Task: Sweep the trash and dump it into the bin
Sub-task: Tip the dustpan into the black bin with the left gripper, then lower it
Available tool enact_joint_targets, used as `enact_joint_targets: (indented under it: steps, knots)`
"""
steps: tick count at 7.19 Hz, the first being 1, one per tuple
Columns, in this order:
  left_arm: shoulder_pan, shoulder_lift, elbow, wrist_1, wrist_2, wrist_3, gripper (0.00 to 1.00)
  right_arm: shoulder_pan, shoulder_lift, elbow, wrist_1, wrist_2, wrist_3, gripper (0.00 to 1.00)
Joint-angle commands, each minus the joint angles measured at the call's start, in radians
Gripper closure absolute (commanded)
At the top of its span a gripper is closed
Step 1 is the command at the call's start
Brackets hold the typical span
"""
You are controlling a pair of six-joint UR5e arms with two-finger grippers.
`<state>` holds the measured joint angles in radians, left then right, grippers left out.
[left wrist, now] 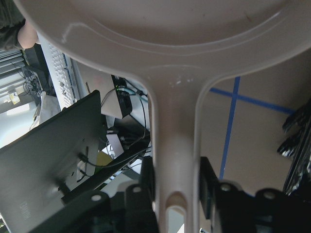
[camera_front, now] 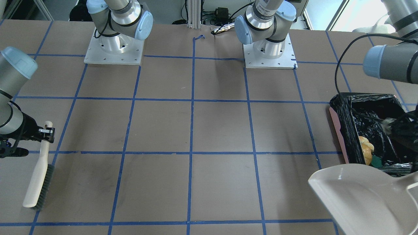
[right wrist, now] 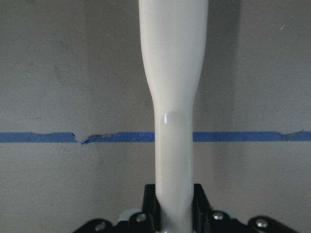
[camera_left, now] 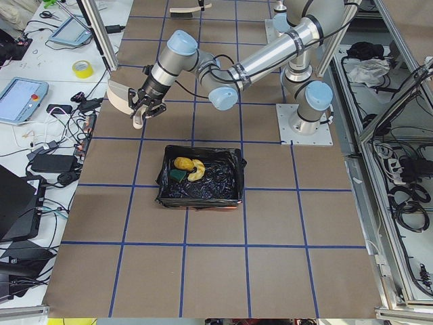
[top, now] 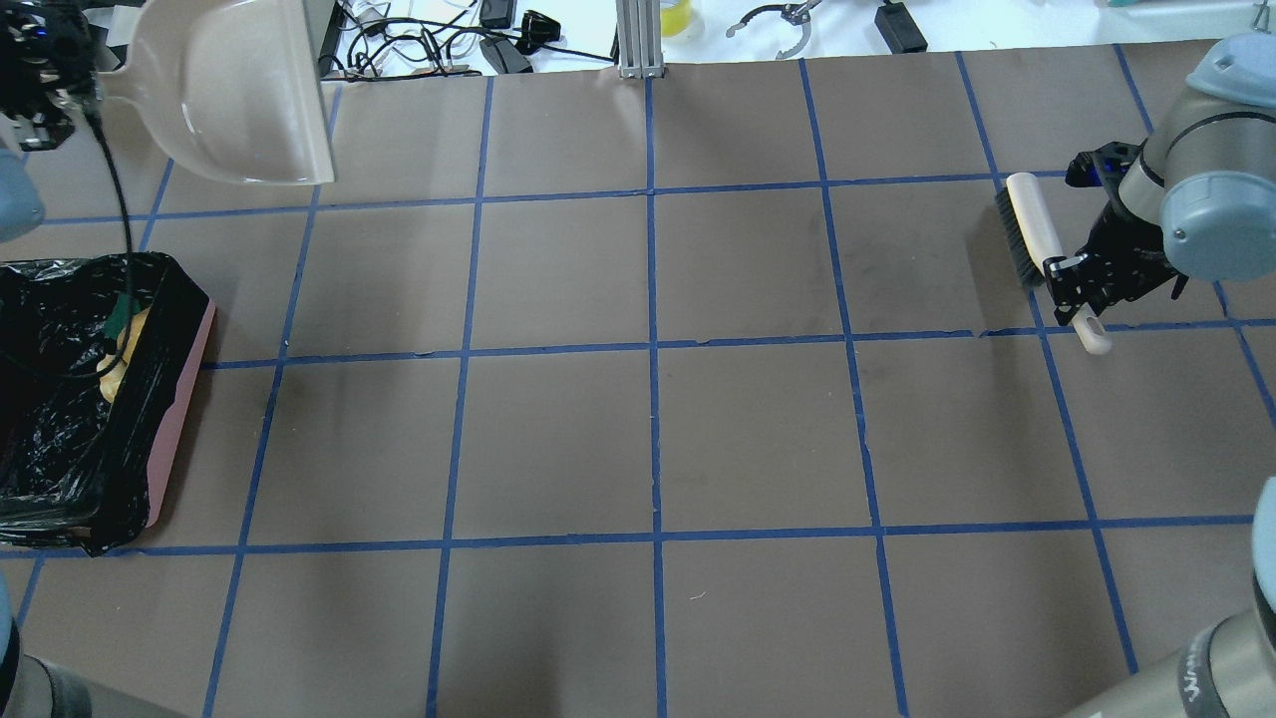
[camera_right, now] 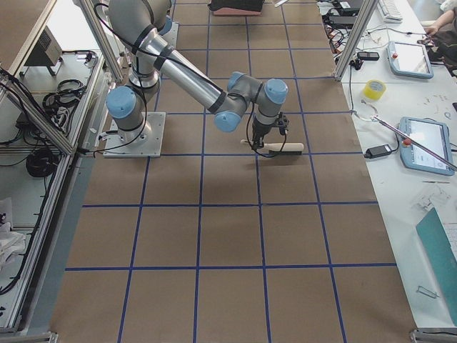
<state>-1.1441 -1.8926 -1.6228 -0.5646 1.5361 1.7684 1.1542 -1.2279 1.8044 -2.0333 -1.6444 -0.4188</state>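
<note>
Bench [top: 648, 429]: brown, gridded with blue tape; no loose trash seen on it in any view.
Bin [top: 182, 399]: pink, lined with a black bag, standing at the left end of the bench; holds the trash.
Dustpan [top: 244, 90]: beige, looks empty; held by its handle off the bench, near the bin on the side away from the robot.
Brush [camera_front: 39, 176]: cream handle, dark bristles; low over the right end of the bench, well apart from the bin; touching the surface or not, cannot tell.
Left pincer [left wrist: 176, 184]: closed down on the dustpan handle, a finger pressed to each side.
Right pincer [right wrist: 174, 204]: clamped on the brush handle near its end, fingers tight against both sides.
Trash [camera_left: 189, 168]: golden-brown lump, cream half-ring and green-sided sponge piece, lying together inside the bin at one end.
Progress: by the look of it, sweeping and dumping done, with all three pieces in the bin and the pan empty; left, at most, setting the tools down.
Writing: none readable on tools, bin or trash; a mark on the back of a monitor [left wrist: 53, 160] in the left wrist view too blurred to make out.
</note>
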Motion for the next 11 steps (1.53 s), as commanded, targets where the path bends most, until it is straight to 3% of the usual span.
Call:
enact_joint_targets:
  steps: [1, 3, 4, 6, 10, 11]
  knots:
    - [-0.089, -0.098, 0.0, -0.113, -0.087, -0.187, 1.0, -0.001, 0.001, 0.007, 0.004, 0.0, 0.0, 1.0]
    - [-0.166, -0.128, 0.001, -0.31, -0.09, -0.163, 1.0, -0.001, 0.001, 0.007, 0.004, 0.002, -0.002, 0.95]
    - [-0.18, -0.14, 0.001, -0.386, -0.087, -0.061, 1.0, -0.001, 0.001, 0.007, 0.004, 0.002, -0.008, 0.87]
    - [-0.189, -0.166, -0.002, -0.409, -0.079, 0.057, 1.0, -0.001, 0.001, 0.007, 0.004, 0.002, -0.008, 0.79]
    - [-0.21, -0.187, 0.003, -0.393, 0.016, 0.057, 1.0, -0.001, 0.004, 0.007, -0.002, 0.009, -0.005, 0.39]
    - [-0.229, -0.189, 0.004, -0.391, 0.022, 0.056, 1.0, -0.001, 0.017, 0.006, -0.007, 0.011, -0.009, 0.38]
